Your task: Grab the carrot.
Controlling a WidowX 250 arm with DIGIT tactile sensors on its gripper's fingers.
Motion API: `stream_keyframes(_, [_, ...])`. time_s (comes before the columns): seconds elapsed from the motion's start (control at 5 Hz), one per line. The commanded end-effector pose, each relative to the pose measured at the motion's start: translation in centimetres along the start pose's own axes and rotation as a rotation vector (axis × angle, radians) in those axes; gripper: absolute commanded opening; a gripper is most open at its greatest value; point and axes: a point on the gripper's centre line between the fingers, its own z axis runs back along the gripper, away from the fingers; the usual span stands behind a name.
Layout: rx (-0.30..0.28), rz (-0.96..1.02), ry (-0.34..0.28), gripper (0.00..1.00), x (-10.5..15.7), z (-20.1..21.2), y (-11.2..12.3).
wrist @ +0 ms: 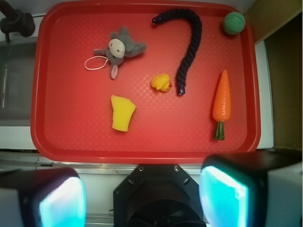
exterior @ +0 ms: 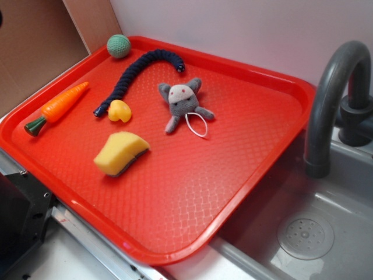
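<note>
Grey sink fittings and a pale wall frame a red tray that sits over the edge of a grey sink, with a dark curved faucet rising at the tray's right in the exterior view. Nearest the wrist camera, the gripper hangs back off the tray's near rim, its two fingers spread wide apart with nothing between them; their inner pads glow pale cyan. Beyond the rim, on the tray's textured floor, a yellow sponge with a darker underside lies alone toward the middle. Off to the right in the wrist view lies the carrot, close to the tray's right rim, bright orange and ridged, its dark green stub pointing back toward the gripper and its tip pointing away. It is apart from everything else. Slightly farther in, a small yellow duck-like toy sits just beside the lower end of a dark navy rope, which runs away and hooks over to the left at its far end. Left of the duck, a grey stuffed mouse lies flat with a white loop of cord trailing from it. At the far right corner of the tray a green knitted ball rests against the rim. Brown cardboard shows beyond that corner in the exterior view
</note>
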Motion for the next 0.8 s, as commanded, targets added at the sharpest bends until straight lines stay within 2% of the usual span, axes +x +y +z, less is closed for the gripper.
stream_keyframes(0.0, [0.000, 0.000, 0.000, 1.00, 0.0, 0.0, 0.0])
stream_keyframes(0.2, [-0.033, 0.037, -0.009, 1.00, -0.7, -1.2, 4.1])
stream_keyframes(0.4, [0.035, 0.062, -0.020, 1.00, -0.4, -2.9, 7.1])
stream_keyframes(0.6, [0.062, 0.070, -0.008, 1.00, 0.6, -5.7, 9.8])
